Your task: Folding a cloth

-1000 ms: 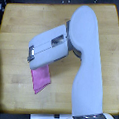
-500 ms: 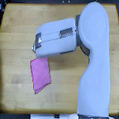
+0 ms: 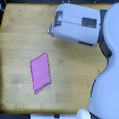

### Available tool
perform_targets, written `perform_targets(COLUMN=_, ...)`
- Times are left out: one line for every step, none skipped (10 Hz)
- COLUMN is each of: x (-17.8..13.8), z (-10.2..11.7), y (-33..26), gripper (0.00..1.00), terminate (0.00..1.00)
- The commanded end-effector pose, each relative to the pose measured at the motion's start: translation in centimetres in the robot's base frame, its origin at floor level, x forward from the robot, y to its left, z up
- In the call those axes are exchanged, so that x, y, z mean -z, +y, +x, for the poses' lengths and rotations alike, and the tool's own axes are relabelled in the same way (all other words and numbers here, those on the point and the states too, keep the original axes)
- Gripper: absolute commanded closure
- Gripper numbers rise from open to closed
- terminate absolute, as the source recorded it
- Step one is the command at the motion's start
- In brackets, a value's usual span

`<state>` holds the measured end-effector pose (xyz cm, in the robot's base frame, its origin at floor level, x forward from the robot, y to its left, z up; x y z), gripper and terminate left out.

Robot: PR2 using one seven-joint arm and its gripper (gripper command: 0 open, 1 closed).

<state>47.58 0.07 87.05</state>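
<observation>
Seen from the exterior view: a pink cloth (image 3: 40, 72) lies flat on a wooden table (image 3: 22, 33), toward the exterior view's left. The white arm's gripper (image 3: 50, 29) hangs well apart above; its finger spread cannot be told.

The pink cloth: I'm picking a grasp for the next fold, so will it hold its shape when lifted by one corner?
Probably not. The cloth lies thin and flat against the wooden table, so it likely droops from a lifted corner. It looks light for its size. Pushed, it would probably bunch or wrinkle rather than slide whole.
</observation>
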Motion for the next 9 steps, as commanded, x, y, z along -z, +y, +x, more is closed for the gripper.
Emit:
perform_targets(x=-3.8, z=3.7, y=-13.0, gripper=0.00, terminate=0.00)
perform_targets(x=-4.1, z=4.3, y=-14.5, gripper=0.00, terminate=0.00)
perform_targets(x=-4.2, z=4.8, y=-15.8, gripper=0.00, terminate=0.00)
perform_targets(x=-4.7, z=5.2, y=-17.0, gripper=0.00, terminate=0.00)
perform_targets(x=-5.8, z=5.5, y=-19.9, gripper=0.00, terminate=0.00)
perform_targets(x=-6.3, z=5.5, y=-21.3, gripper=0.00, terminate=0.00)
perform_targets(x=-7.0, z=5.5, y=-23.4, gripper=0.00, terminate=0.00)
perform_targets(x=-7.4, z=5.2, y=-25.2, gripper=0.00, terminate=0.00)
perform_targets(x=-7.5, z=4.7, y=-26.7, gripper=0.00, terminate=1.00)
